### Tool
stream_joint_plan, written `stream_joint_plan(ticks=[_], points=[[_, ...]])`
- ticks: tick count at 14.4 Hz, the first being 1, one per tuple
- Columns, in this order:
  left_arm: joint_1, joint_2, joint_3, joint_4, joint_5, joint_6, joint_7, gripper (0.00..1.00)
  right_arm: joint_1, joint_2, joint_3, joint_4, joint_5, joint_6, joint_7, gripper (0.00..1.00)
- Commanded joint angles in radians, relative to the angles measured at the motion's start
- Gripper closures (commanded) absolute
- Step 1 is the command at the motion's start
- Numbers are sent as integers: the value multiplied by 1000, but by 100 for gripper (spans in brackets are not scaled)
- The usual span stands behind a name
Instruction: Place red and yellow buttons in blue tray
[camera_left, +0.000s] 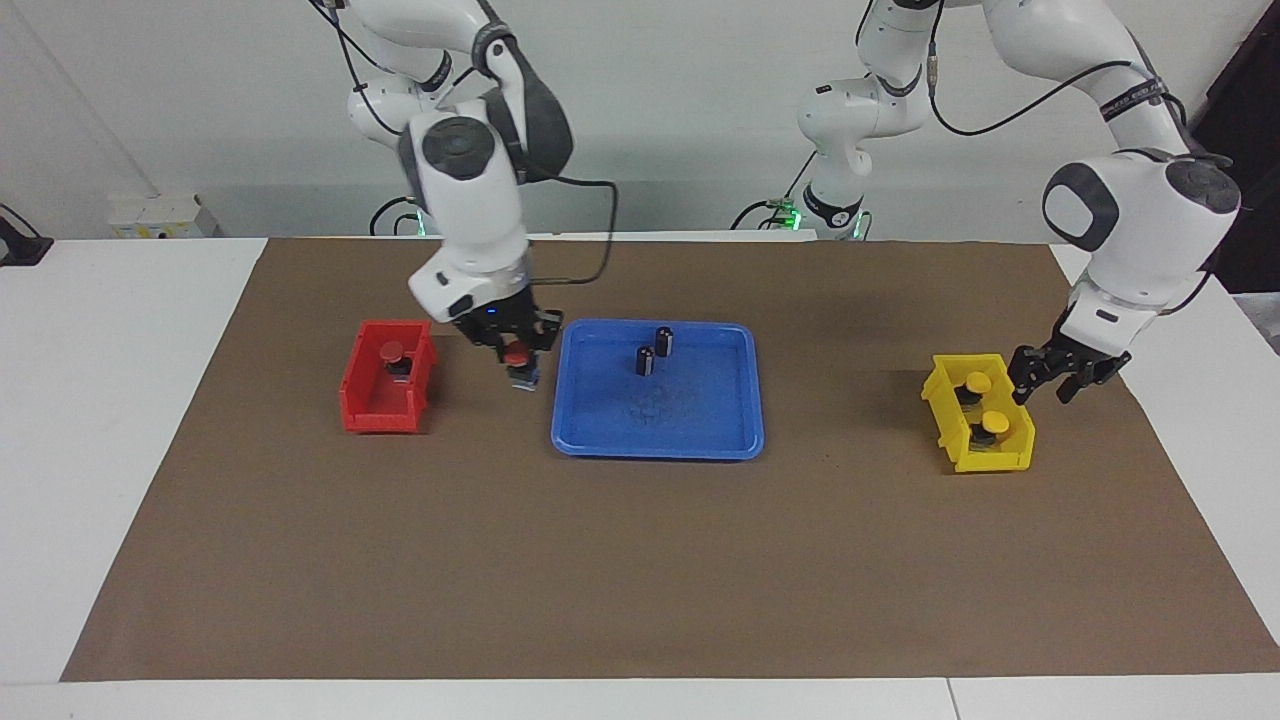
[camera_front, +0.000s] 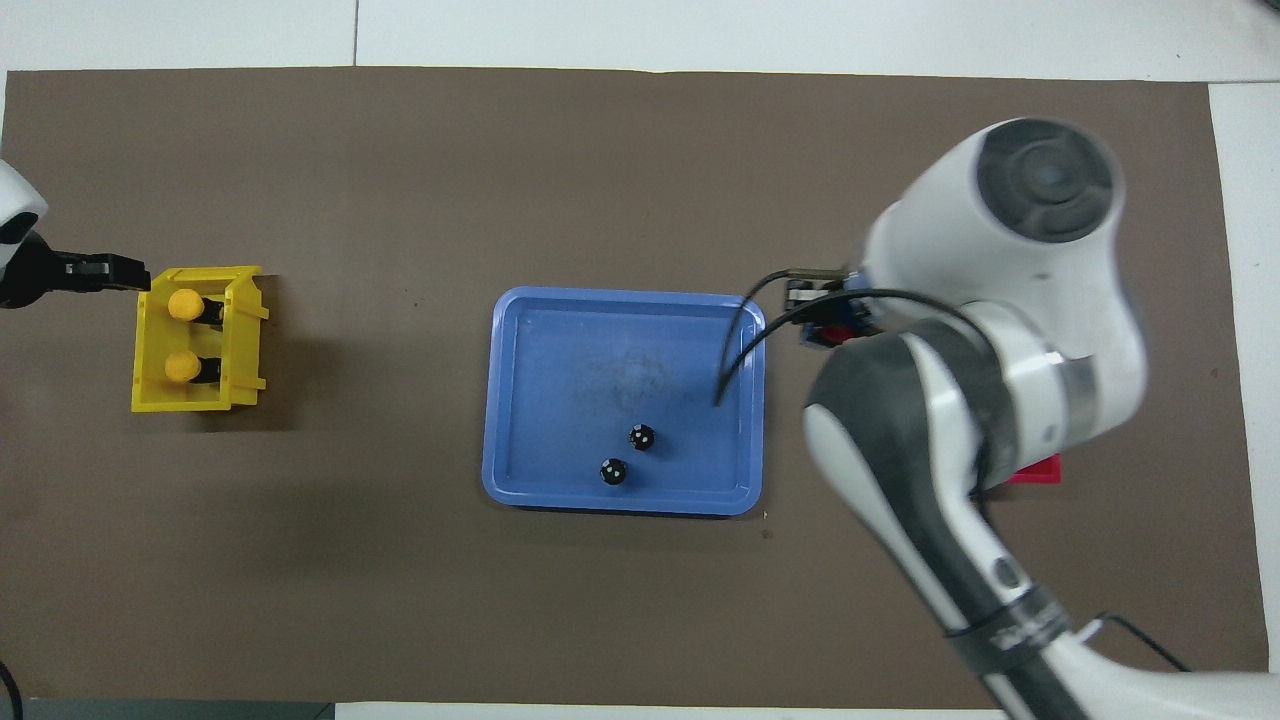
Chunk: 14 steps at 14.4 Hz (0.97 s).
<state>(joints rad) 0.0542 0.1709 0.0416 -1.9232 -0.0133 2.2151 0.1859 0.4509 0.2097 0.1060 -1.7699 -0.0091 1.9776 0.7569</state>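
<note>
My right gripper (camera_left: 518, 362) is shut on a red button (camera_left: 515, 354) and holds it well above the mat, between the red bin (camera_left: 372, 408) and the blue tray (camera_left: 690, 425). In the overhead view my right arm hides most of that gripper (camera_front: 822, 318). A second red button (camera_left: 393, 352) stands in the red bin. Two yellow buttons (camera_left: 977, 382) (camera_left: 991, 421) stand in the yellow bin (camera_left: 985, 460); they show in the overhead view too (camera_front: 184, 304) (camera_front: 180, 366). My left gripper (camera_left: 1043, 393) is open and empty beside the yellow bin. The blue tray (camera_front: 560, 380) holds no buttons.
Two dark capless cylinders (camera_left: 664, 341) (camera_left: 646, 361) stand in the blue tray, in the part nearer to the robots. A brown mat (camera_left: 640, 570) covers the table. Only a sliver of the red bin (camera_front: 1035, 470) shows under my right arm in the overhead view.
</note>
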Motion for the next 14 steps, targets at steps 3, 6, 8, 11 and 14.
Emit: stream_joint_plan(ticks=[3, 6, 8, 11, 14], points=[[-25, 13, 6, -36, 19, 35, -23, 37, 49, 103, -8, 32, -49, 66, 52, 72], [-25, 16, 4, -71, 19, 77, -23, 37, 67, 146, -8, 27, -48, 136, 85, 72], [-25, 16, 4, -91, 19, 90, -22, 37, 87, 163, -8, 24, -48, 155, 98, 72], [-30, 13, 3, -125, 19, 118, -23, 37, 86, 162, -8, -3, -48, 199, 98, 69], [-45, 18, 4, -126, 15, 139, -58, 55, 74, 160, -8, -7, -48, 202, 96, 28]])
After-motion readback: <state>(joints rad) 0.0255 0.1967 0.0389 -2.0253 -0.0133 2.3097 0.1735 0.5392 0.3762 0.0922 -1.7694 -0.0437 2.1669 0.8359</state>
